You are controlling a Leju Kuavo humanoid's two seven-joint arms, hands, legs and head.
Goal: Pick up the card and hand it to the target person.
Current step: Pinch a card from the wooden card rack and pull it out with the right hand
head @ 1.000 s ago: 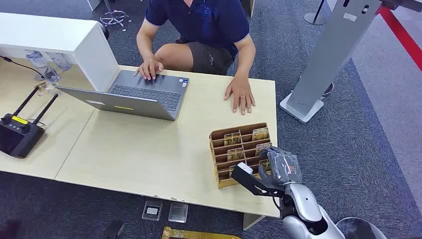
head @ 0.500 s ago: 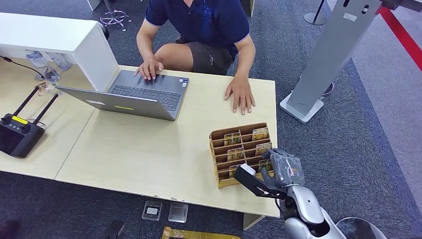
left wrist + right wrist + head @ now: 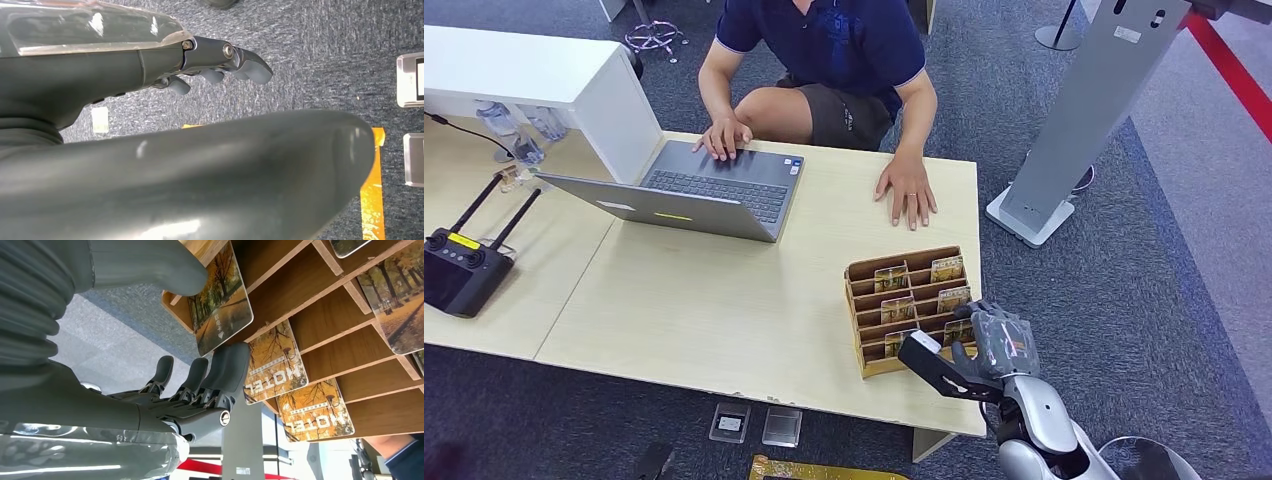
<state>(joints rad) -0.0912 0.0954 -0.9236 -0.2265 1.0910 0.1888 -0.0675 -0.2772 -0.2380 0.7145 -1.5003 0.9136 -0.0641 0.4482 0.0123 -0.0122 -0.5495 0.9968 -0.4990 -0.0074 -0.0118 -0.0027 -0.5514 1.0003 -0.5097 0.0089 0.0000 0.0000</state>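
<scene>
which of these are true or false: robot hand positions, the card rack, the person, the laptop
1. The right robot hand is at the wooden card rack. True.
2. The right robot hand has lifted a card clear of the rack. False: the nearest card still sits in its slot.
3. The person's hands rest on the table and the laptop. True.
4. The laptop is closed. False: it is open.
5. The left robot hand holds a card. False: it holds nothing.
</scene>
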